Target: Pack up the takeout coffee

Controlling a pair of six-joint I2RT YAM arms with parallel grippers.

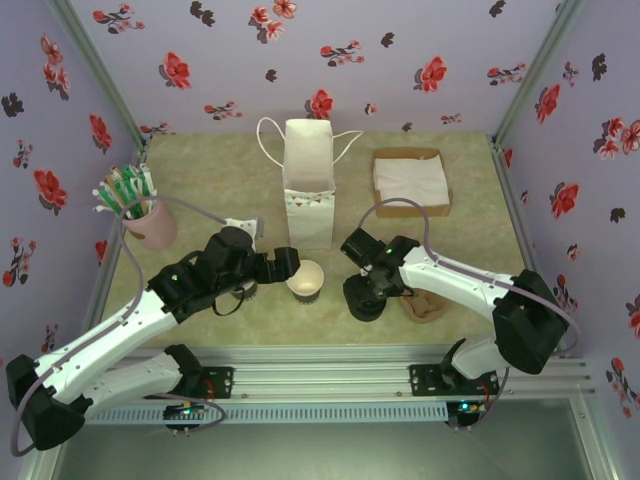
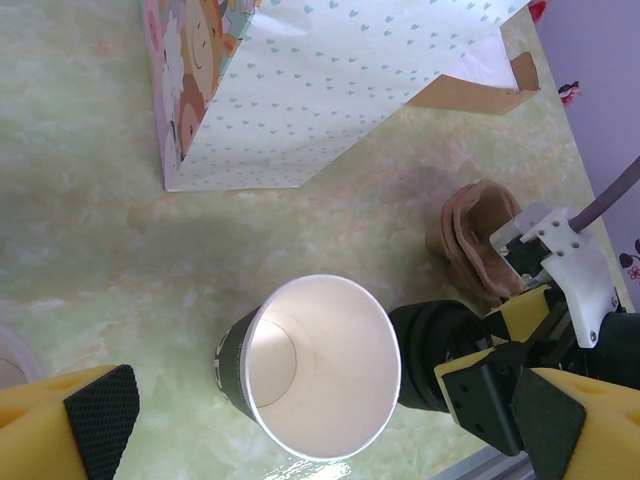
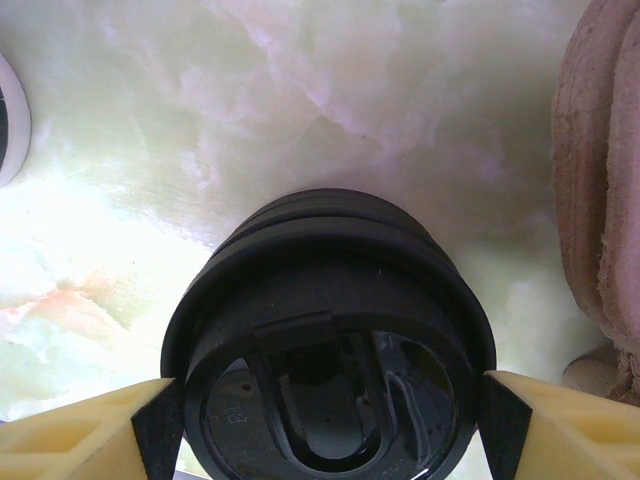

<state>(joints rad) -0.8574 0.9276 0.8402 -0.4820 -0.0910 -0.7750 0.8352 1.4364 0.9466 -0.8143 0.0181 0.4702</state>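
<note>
Premises: a robotics test cell; left arm (image 1: pixel 120 330) and right arm (image 1: pixel 460 280) are bolted to an aluminium rail (image 1: pixel 330 382) at the near edge; metal posts (image 1: pixel 100 70) frame walls (image 1: pixel 300 60) of flowered purple sheeting. Staged props stand on the marbled tabletop (image 1: pixel 220 170): paper bag (image 1: pixel 309 190); napkin box (image 1: pixel 410 182); pink cup (image 1: pixel 152 228) of stirrers.

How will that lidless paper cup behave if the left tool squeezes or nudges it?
The paper cup looks empty, so it is probably light and may slide or tip from a nudge. Its thin open rim, with no lid bracing it, likely flexes oval under a squeeze.
</note>
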